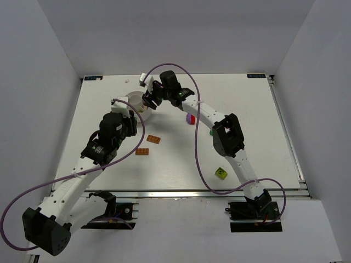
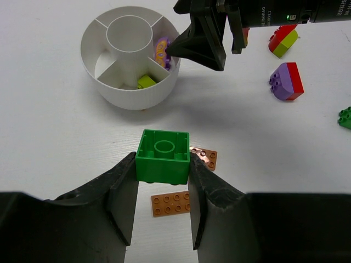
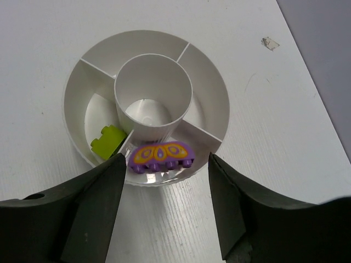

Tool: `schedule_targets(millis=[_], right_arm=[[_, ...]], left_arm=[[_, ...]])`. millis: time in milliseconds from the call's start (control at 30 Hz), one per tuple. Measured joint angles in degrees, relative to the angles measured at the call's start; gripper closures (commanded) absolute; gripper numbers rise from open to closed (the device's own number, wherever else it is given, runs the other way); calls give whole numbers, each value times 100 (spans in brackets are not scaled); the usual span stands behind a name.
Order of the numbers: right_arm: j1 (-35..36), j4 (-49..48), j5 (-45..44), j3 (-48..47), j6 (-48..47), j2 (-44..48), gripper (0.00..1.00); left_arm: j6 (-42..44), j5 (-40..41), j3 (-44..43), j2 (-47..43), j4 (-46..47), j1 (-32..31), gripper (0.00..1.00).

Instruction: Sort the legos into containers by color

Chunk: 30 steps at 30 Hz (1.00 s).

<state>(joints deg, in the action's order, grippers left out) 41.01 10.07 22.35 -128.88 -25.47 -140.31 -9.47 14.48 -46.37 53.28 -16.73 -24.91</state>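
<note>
Firmly, the left claw (image 2: pixel 163 167) pinches a green cube (image 2: pixel 163 152) between its two dark fingers, one on each side. Just beside the cube, two flat orange plates (image 2: pixel 204 158) (image 2: pixel 171 203) lie on the white table (image 1: pixel 247 120), one partly hidden behind the cube, the other between the fingers. The right claw (image 3: pixel 164 164) hangs over the near edge of a round white dish (image 3: pixel 148 35), its fingers standing wide apart and touching nothing. Between them, a purple piece with a yellow pattern (image 3: pixel 162 156) lies in one outer compartment of the dish, resting against the central round wall. In the neighbouring compartment, to its left in the right wrist view, sits a lime-green block (image 3: pixel 107 141). The other compartments hold no bricks. From above, the dish sits toward the far left of the table, with both claws close to it. To the right of the dish, a purple-and-red piece (image 2: pixel 286 81) and a red-yellow-green piece (image 2: pixel 283 39) rest on the table, near each other. A yellow-green brick (image 1: pixel 221 172) lies well apart, near the right arm's base.
</note>
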Motion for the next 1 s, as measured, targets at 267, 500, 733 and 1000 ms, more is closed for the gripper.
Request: schedule_targets(millis=[267, 500, 733, 1000], right_arm=[[-17, 57, 142, 942, 232, 579, 73], [-369, 15, 1556, 4118, 863, 3630, 89], [-619, 192, 3053, 5501, 1010, 5928, 53], [-846, 131, 3834, 6776, 1276, 6605, 51]], left_arm=[[-15, -92, 66, 2, 57, 120, 100], [-186, -890, 101, 448, 313, 774, 100], [-498, -1646, -212, 1770, 605, 1165, 100], [-448, -1578, -1578, 2970, 422, 1165, 100]])
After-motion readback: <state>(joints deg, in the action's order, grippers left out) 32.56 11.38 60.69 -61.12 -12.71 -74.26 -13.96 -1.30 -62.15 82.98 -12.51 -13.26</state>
